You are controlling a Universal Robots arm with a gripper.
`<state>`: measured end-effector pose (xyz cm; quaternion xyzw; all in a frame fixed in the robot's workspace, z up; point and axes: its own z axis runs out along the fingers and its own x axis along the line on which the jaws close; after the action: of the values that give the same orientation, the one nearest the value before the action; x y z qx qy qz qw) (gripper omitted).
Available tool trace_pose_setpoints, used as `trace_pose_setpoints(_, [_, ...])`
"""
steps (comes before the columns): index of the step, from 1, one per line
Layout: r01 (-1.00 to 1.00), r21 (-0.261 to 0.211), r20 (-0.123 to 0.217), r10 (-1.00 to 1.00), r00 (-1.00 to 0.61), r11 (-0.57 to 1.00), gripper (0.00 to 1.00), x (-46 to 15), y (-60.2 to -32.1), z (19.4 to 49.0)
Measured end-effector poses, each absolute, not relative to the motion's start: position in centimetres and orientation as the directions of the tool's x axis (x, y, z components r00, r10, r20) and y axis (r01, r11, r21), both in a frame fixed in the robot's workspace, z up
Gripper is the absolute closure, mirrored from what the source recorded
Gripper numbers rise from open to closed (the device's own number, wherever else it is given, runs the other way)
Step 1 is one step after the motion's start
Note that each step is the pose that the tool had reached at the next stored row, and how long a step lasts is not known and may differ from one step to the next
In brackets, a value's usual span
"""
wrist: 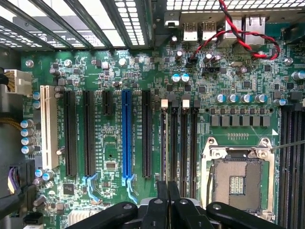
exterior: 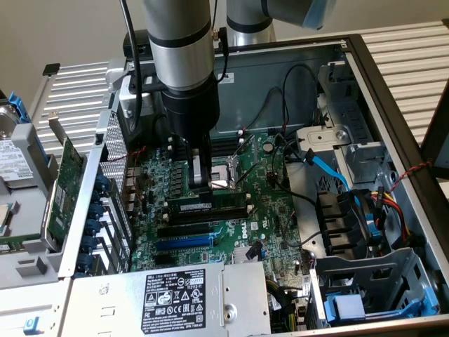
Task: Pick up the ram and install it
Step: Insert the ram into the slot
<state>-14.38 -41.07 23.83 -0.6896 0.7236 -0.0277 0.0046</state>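
The ram (exterior: 208, 205), a long narrow dark-green stick with a pale label strip, stands on edge in a memory slot on the motherboard (exterior: 266, 217), beside the CPU socket (exterior: 226, 174). My gripper (exterior: 201, 187) points straight down at the stick's top edge near its middle. Whether it touches the ram I cannot tell. In the wrist view the two black fingers (wrist: 162, 191) are pressed together over the black memory slots (wrist: 178, 138), with nothing showing between them, so the gripper (wrist: 167, 183) is shut.
The motherboard lies in an open computer case (exterior: 379, 84). A power supply (exterior: 175, 298) sits at the near edge and a green expansion card (exterior: 70, 175) stands at the exterior view's left. A blue cable (exterior: 328, 170) and black wires run at the right. A blue slot (wrist: 126, 133) lies beside the black ones.
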Motion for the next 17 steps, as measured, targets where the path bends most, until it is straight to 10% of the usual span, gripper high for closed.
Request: trace_pose_setpoints(17, [-0.998,-0.047,0.032,-0.998,-0.048,0.047,0.88,-14.49,-41.08,23.57])
